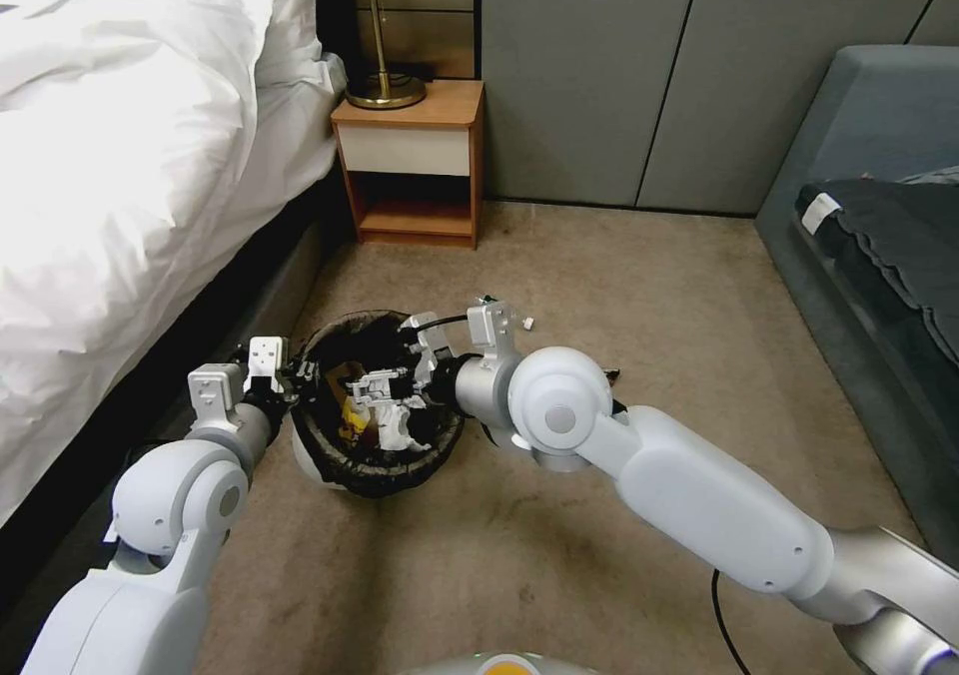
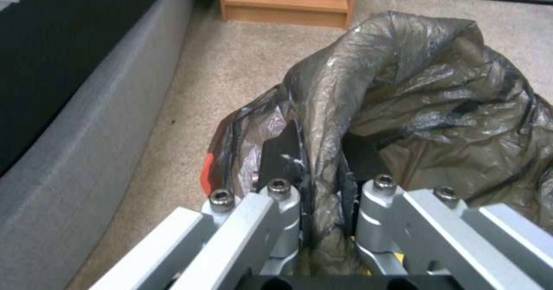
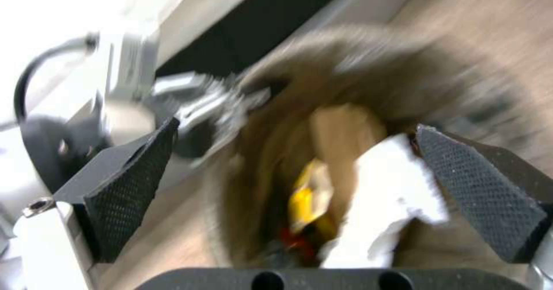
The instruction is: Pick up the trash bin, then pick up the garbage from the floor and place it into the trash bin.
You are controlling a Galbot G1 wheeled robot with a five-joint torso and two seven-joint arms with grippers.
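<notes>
The trash bin (image 1: 330,470), white with a dark bag liner (image 2: 432,100) over its rim, sits low between my arms by the bed. My left gripper (image 1: 298,370) (image 2: 322,169) is shut on the bin's left rim, pinching liner and edge. My right gripper (image 1: 385,395) (image 3: 297,128) hangs open just over the bin's mouth, nothing between its pads (image 3: 127,190). Inside the bin lies garbage: a white tissue (image 3: 392,199), a yellow wrapper (image 3: 308,195) and a tan paper bag (image 3: 345,134). A bottle with a white cap (image 1: 526,324) lies on the carpet beyond the bin.
The bed (image 1: 120,156) and its dark grey base (image 2: 69,121) run along the left. A wooden nightstand (image 1: 415,161) with a brass lamp (image 1: 385,86) stands ahead. A grey sofa (image 1: 879,216) borders the right. Open carpet (image 1: 619,276) lies between them.
</notes>
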